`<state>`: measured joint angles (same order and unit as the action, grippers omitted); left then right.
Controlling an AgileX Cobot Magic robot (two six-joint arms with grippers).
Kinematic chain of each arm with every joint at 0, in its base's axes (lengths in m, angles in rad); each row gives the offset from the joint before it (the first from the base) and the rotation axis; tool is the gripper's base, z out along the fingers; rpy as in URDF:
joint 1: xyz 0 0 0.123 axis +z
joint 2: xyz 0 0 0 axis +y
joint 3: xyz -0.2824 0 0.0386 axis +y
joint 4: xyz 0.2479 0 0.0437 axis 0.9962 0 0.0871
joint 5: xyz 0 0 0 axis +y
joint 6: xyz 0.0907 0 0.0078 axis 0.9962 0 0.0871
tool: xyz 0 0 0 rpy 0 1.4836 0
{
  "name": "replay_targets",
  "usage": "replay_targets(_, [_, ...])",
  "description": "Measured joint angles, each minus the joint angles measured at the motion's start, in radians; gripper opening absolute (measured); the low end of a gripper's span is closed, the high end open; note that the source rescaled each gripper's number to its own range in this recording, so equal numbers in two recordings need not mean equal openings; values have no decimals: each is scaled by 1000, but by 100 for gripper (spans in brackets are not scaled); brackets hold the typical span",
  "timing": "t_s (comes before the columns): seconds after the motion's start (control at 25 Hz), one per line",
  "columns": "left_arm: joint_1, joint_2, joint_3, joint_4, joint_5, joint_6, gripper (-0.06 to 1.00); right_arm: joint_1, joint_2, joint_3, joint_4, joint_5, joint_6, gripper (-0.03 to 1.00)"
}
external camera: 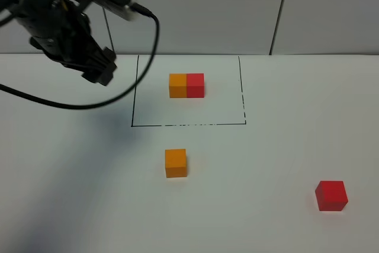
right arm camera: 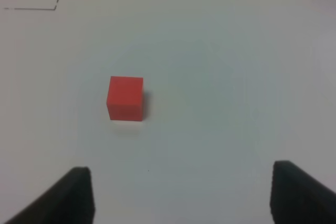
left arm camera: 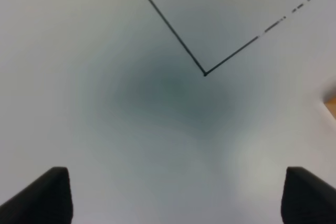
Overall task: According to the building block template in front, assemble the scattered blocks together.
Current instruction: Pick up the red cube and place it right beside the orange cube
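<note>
**Both blocks loose; approach in hand**

The white surface (external camera: 71, 205) carries only the task's things. At its far middle the building block template (external camera: 187, 85) is drawn, a black-lined rectangle framing a joined pair, orange left, red right.

The left arm (external camera: 56, 22) is held raised over the far left of the surface, wrist pitched down; the left claw (external camera: 98, 70) is hung just outside the rectangle's left line, fingers spread wide, nothing gripped; the frame's near-left corner is seen beneath it in the wrist view. The right arm is not seen from the high camera; the right claw (right arm camera: 189, 195) is shown by its own view as parted and empty, held above the surface, short of the red block (right arm camera: 125, 98).

The orange block (external camera: 176, 163) is set just in front of the template's near line; the red block lies well apart from it, to the near right.

No joining is judged to be done; the approach is judged to be the step in hand. A descent over one block is called for next, fingers squared to its faces, so that it may be carried beside its partner, red to the right of orange.
</note>
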<state>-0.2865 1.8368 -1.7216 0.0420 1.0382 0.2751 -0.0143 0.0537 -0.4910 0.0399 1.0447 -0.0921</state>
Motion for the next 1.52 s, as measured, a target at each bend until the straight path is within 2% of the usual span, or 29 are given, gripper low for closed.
replay_targets(0.08, [66,-52,2,-42,10,-8,100,0,0,0,0,0,0,43])
replay_targets(0.2, [146,-160,41,-63,11,-12,100,0,0,0,0,0,0,43])
replay_targets(0.44, [224,-419,238,-63,-55,-32,100,0,0,0,0,0,0,43])
replay_targets(0.72, [225,-712,451,-49,-44,-170,100,0,0,0,0,0,0,43])
replay_targets(0.96, [225,-990,643,81,7,-315,100,0,0,0,0,0,0,43])
replay_targets(1.04, [225,-1071,692,101,27,-362,100,0,0,0,0,0,0,43])
replay_targets(1.2, [225,-1215,765,103,77,-400,100,0,0,0,0,0,0,43])
replay_targets(1.52, [225,-1470,945,58,67,-423,99,0,0,0,0,0,2,43])
